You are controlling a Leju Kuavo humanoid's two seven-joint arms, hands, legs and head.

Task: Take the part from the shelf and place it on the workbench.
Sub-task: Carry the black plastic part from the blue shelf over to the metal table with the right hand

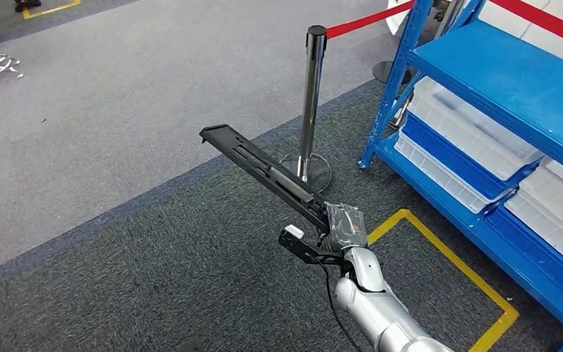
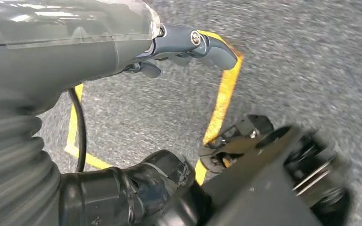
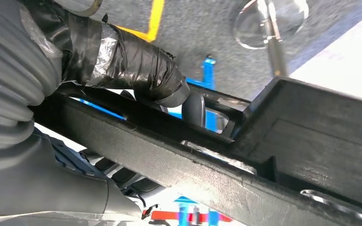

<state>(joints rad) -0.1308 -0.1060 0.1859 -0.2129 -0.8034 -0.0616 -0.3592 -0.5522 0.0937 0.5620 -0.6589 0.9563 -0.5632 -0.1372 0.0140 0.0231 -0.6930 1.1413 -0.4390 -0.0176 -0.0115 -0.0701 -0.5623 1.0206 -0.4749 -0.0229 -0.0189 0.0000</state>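
The floor is carpet in two tones: a pale grey area (image 1: 95, 110) beyond a dark speckled area (image 1: 176, 286), with a darker strip between them. Yellow tape (image 1: 447, 257) marks out a box on the dark carpet, just in front of the shelf (image 1: 498, 81). The shelf is blue painted metal with flat boards and slim uprights; translucent white plastic bins (image 1: 469, 139) with ribbed rims sit on its lower levels. Just left of the shelf stands a polished steel post (image 1: 311, 110) on a round base, with a red belt (image 1: 366, 20) running from its black cap toward the shelf.

The part (image 1: 264, 170) is a long, narrow black plastic piece with slots and a matte, grainy face. It is off the shelf, held in the air over the dark carpet left of the shelf, slanting away from the robot. The right hand (image 1: 344, 227), wrapped in glossy black tape, grips the part's near end; the thumb (image 3: 141, 66) lies over an edge.

The left hand (image 2: 188, 44) hangs over the carpet with fingers loose and holding nothing.

No writing is legible.
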